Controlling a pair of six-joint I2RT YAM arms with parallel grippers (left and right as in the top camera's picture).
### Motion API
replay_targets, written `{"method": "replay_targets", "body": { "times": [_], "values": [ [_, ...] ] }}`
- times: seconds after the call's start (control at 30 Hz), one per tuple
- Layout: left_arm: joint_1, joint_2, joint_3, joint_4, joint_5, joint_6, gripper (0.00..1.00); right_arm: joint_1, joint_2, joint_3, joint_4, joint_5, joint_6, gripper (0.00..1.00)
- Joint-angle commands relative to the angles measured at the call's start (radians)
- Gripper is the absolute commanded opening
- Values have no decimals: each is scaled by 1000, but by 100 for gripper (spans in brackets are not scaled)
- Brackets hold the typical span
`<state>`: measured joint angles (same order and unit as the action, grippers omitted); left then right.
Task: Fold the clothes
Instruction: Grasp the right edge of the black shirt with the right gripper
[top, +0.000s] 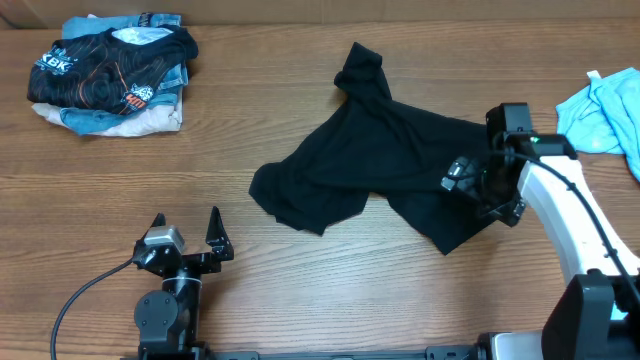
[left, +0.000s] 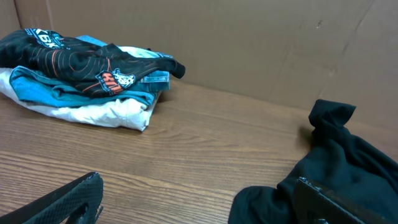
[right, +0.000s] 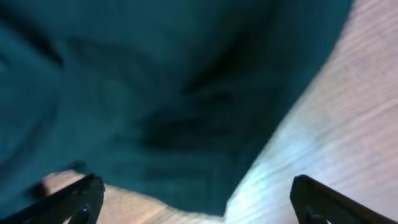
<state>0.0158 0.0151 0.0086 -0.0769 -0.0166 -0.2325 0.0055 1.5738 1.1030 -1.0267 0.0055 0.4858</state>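
Your right gripper hovers, jaws apart, over the crumpled shirt's edge, likely to pinch it; your left gripper sits aside, equally spread.

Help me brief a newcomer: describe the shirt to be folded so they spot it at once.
On the table, skip the clothes stack in the far-left corner and look right of centre. A crumpled T-shirt lies there. Unlike the printed black shirt on that stack and the blue cloth at the right edge, it is plain black.
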Motion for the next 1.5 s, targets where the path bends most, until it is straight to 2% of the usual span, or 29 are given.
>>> {"method": "replay_targets", "body": {
  "times": [0.0,0.2,0.5,1.0,1.47],
  "values": [
    [8,-10,-4,2,-10,12,100,-1,-8,-66,77,0,-84,100],
    [8,-10,-4,2,-10,12,100,-3,-8,-148,151,0,-183,100],
    [8,-10,-4,2,-10,12,100,-8,-7,-153,163,-101,-383,100],
    [8,-10,-4,2,-10,12,100,-8,-7,-226,264,-98,-407,97],
    [8,-10,-4,2,-10,12,100,-8,-6,-227,282,-97,-404,95]
  ]
}}
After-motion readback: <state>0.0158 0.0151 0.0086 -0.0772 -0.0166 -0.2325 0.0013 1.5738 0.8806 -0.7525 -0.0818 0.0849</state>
